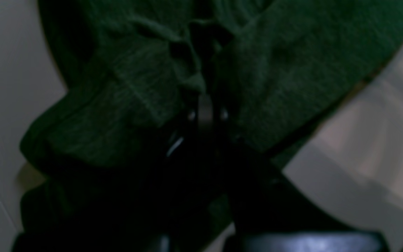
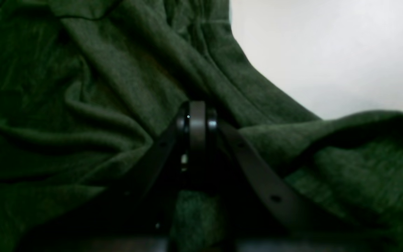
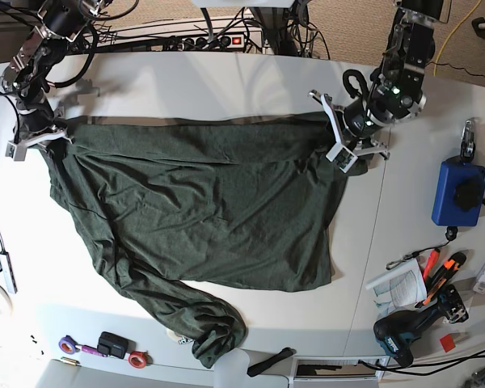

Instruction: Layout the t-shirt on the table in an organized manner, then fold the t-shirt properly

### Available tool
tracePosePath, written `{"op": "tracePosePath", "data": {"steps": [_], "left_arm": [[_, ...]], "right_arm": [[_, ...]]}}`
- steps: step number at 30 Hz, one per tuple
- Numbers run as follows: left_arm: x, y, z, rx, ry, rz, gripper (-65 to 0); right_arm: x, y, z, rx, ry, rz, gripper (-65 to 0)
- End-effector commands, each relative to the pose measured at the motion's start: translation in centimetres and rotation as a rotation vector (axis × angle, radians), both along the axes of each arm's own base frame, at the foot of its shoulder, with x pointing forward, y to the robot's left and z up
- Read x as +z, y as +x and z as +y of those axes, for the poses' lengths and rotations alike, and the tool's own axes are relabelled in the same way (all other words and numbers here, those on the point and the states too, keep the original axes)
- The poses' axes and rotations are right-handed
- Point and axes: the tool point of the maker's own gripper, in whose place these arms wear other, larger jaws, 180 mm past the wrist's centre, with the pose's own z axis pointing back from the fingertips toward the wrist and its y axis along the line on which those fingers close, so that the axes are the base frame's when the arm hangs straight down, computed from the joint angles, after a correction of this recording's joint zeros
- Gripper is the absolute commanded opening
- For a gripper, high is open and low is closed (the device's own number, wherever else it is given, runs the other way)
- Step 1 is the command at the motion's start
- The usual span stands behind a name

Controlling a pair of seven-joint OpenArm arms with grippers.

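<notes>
Green knit of the t-shirt [image 1: 124, 105] bunches around my left gripper [image 1: 205, 105]; both it and my right gripper [image 2: 197, 119] pinch corners of the same edge, stretching the hem flat across the table [image 3: 226, 81].

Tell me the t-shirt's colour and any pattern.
Plain dark forest green t-shirt, no print; the base view shows it best.
</notes>
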Motion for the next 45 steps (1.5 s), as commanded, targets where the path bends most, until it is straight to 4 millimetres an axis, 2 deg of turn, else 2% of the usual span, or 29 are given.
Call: {"op": "tracePosePath", "data": {"steps": [1,5,10,16,23,35,38,45], "left_arm": [[-2.0,-2.3,1.1,-0.03,0.097,0.095,-65.0],[-1.2,-3.2,0.8,-0.042,0.095,0.08,-65.0],[-0.7,-4.2,2.0,-0.041,0.135,0.069,-65.0],[-0.9,-4.4,3.6,-0.018,0.18,0.07,-65.0],[-1.0,-4.5,3.6,-0.018,0.184,0.077,-65.0],[-1.9,-6.3,4.1,0.013,0.191,0.123,-65.0],[-2.1,-6.7,4.1,0.021,0.19,0.134,-65.0],[-1.9,-6.1,4.2,0.041,0.186,0.117,-65.0]], "right_arm": [[-4.1,-4.7,0.3,0.031,-0.015,0.263,-65.0],[-4.6,-6.6,0.1,0.025,0.008,0.284,-65.0],[-4.0,-8.7,-2.1,0.027,-0.031,0.33,-65.0],[-2.8,-9.3,-4.1,0.031,-0.069,0.353,-65.0],[-3.5,-9.9,-2.5,0.038,0.026,0.381,-65.0],[-4.3,-12.7,-1.8,0.031,0.078,0.417,-65.0],[-4.3,-12.8,-1.8,0.032,0.084,0.419,-65.0],[-3.9,-12.1,-1.4,0.026,0.114,0.38,-65.0]]}}
